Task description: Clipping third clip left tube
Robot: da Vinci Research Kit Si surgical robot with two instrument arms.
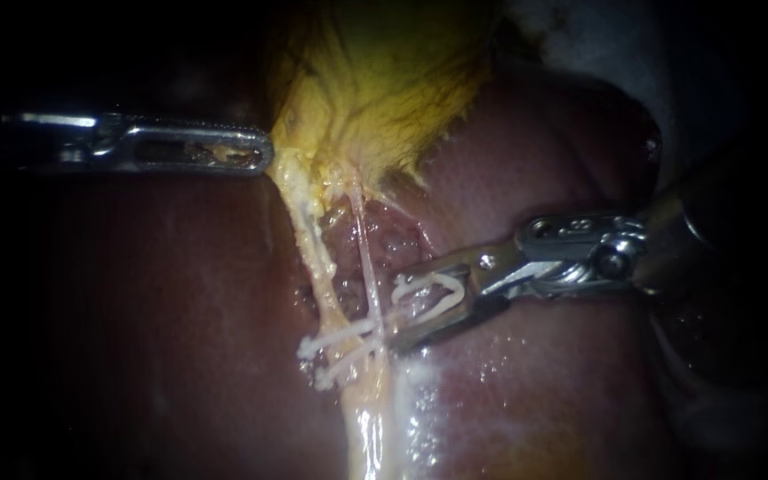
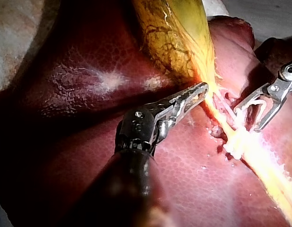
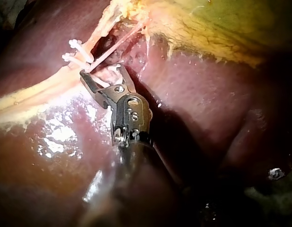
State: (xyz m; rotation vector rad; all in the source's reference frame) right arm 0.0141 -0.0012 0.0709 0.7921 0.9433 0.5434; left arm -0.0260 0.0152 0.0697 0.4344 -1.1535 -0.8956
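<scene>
Two clips point(image 1: 341, 342) seated on tube point(image 1: 317, 267); third clip point(image 1: 428, 293) held unclosed in spread jaws of right instrument point(image 1: 395, 313), squeeze not yet done. gallbladder point(image 1: 384, 80) edge pinched in jaws of left instrument point(image 1: 264, 156).

Light: you had one bright pool at centre; the edges of your endoscope view were black.
Surround, left wrist view: you saw a pale mottled surface point(image 2: 13, 28) and a flat grey surface point(image 2: 269, 14).
Endoscope corner: a dim pale grey patch point(image 1: 597, 36).
</scene>
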